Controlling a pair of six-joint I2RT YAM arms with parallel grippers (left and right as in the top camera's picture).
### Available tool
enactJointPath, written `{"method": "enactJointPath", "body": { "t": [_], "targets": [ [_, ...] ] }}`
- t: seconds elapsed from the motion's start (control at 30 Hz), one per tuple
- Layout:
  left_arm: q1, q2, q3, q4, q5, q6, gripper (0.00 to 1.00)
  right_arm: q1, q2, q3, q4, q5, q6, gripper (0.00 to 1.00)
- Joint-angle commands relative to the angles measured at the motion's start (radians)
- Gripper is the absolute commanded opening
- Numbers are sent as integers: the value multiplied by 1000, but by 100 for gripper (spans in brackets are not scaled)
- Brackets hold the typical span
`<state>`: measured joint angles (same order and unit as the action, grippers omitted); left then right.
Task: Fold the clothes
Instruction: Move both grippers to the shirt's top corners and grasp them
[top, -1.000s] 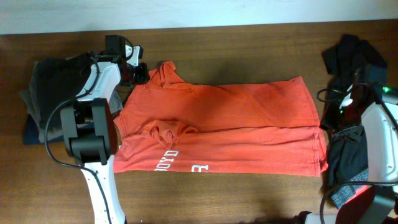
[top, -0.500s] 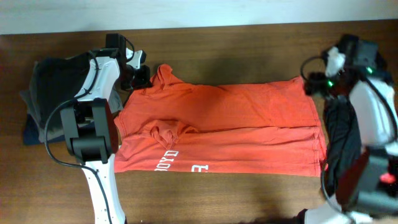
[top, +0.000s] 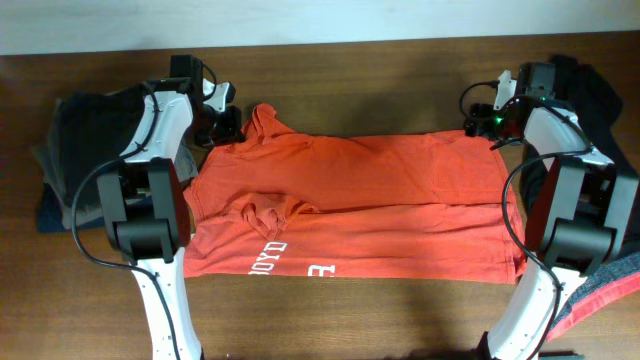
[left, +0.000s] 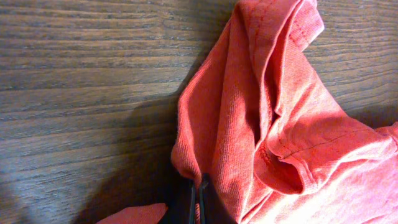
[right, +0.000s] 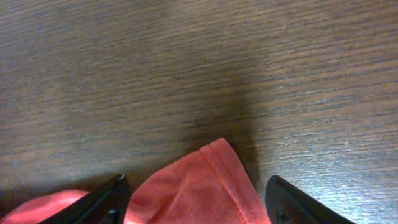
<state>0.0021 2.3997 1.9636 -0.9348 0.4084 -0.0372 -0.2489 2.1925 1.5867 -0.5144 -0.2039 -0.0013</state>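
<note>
The right gripper (top: 478, 124) has swung in from the 3 o'clock edge of the table (top: 380, 70) to the far corner of the T-shirt (top: 360, 215) at 2 o'clock, jaws spread astride the hem. At 10 o'clock the left gripper (left: 198, 198) pinches the bunched sleeve. The shirt lies mid-table. I'd say they're taking hold for a fold, and next the right must close on that corner.
</note>
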Motion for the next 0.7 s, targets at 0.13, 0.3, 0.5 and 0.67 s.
{"method": "enactJointPath", "body": {
  "t": [0.13,0.3,0.5,0.67],
  "targets": [
    [-6,13,14,-2,-20,12,1,-1,32,18,10,35,29,46],
    [-6,13,14,-5,-20,12,1,-1,43,18,10,55,30,37],
    [-6,13,14,-5,-23,12,1,0,60,18,26,85,45,25],
    [-6,13,14,-5,-23,12,1,0,60,18,43,85,67,10]
  ]
}}
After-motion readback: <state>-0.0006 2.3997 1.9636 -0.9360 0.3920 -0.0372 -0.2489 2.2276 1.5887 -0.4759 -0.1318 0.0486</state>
